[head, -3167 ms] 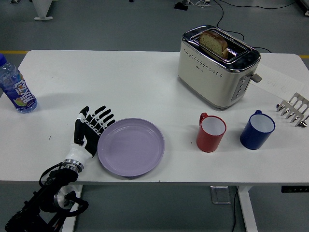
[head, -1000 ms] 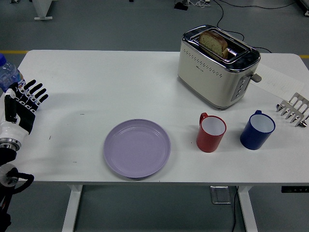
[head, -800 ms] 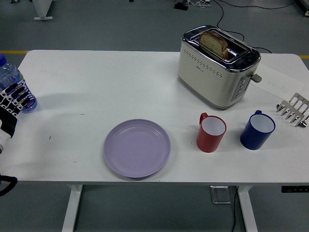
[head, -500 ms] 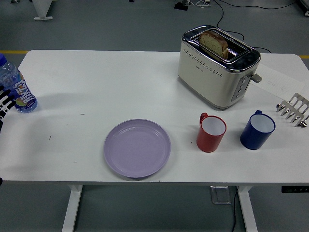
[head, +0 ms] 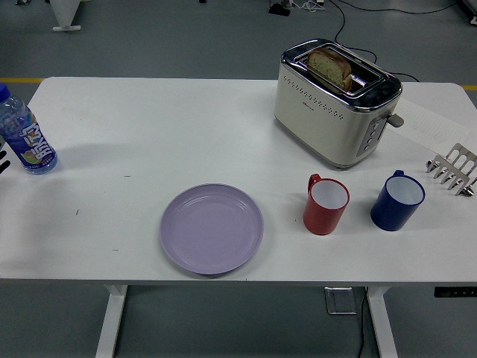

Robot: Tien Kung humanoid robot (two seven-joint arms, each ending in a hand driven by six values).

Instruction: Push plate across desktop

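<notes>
A round lilac plate (head: 212, 229) lies flat on the white table (head: 171, 127), near its front edge and a little left of the middle. Nothing touches it. Only a dark sliver of my left hand (head: 2, 163) shows at the picture's left edge, beside the water bottle and far from the plate. My right hand is out of view.
A water bottle (head: 24, 138) stands at the far left. A silver toaster (head: 337, 101) with a slice of bread (head: 330, 66) stands at the back right. A red mug (head: 326, 203) and a blue mug (head: 398, 200) stand right of the plate. A metal toast rack (head: 453, 169) sits at the right edge.
My left hand has drawn back from the plate's left rim, leftward and almost out of the picture. The plate sits slightly further right than 3.2 s ago and has not moved since.
</notes>
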